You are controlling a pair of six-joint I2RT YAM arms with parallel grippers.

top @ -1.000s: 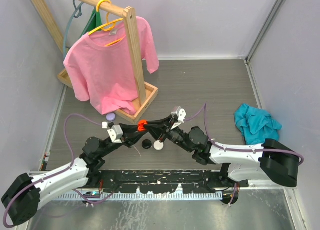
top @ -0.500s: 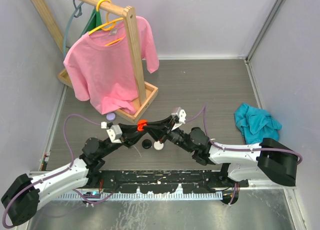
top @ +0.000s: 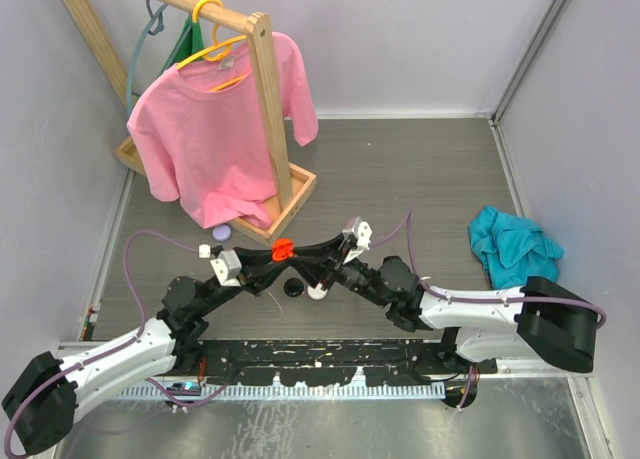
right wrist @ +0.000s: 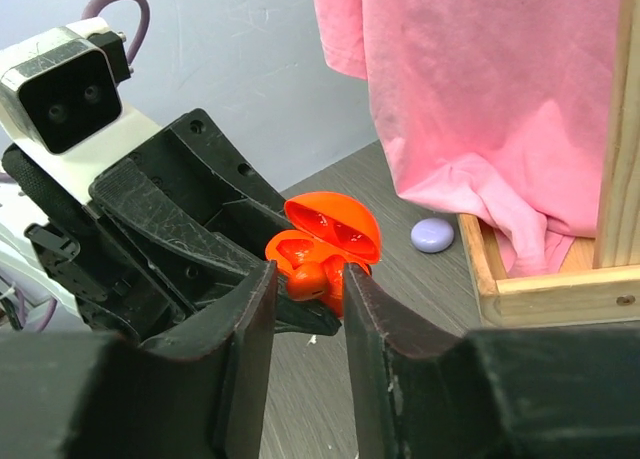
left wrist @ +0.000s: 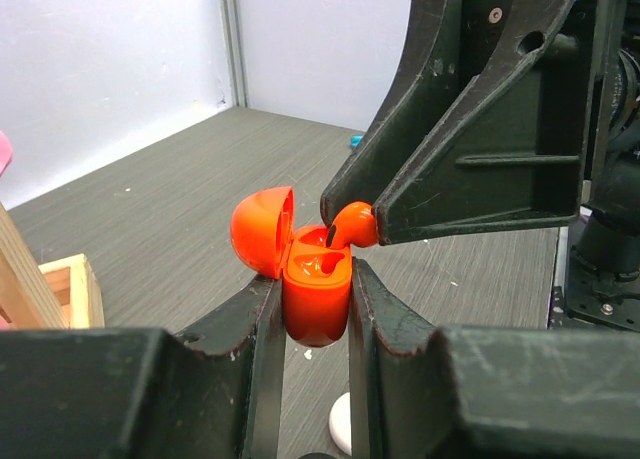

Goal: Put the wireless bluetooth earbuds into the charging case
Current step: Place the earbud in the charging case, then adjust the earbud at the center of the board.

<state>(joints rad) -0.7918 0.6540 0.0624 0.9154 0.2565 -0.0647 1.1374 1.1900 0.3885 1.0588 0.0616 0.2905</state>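
Note:
My left gripper (left wrist: 315, 279) is shut on an orange-red charging case (left wrist: 316, 299) and holds it upright above the table, with its lid (left wrist: 262, 229) open to the left. My right gripper (right wrist: 308, 279) is opening to let go of an orange-red earbud (right wrist: 308, 281) at the case's open top; the earbud (left wrist: 352, 225) touches the case's right rim. In the top view both grippers meet at the case (top: 283, 247) in the middle of the table. No other earbuds show.
A white round case (top: 317, 290) and a black one (top: 293, 287) lie on the table under the grippers. A purple case (top: 221, 234) lies by the wooden rack base (top: 290, 204), which carries a pink shirt (top: 215, 129). A teal cloth (top: 512, 244) lies at the right.
Both arms have barely moved, still joined at the case. The earbud stays at the case's opening.

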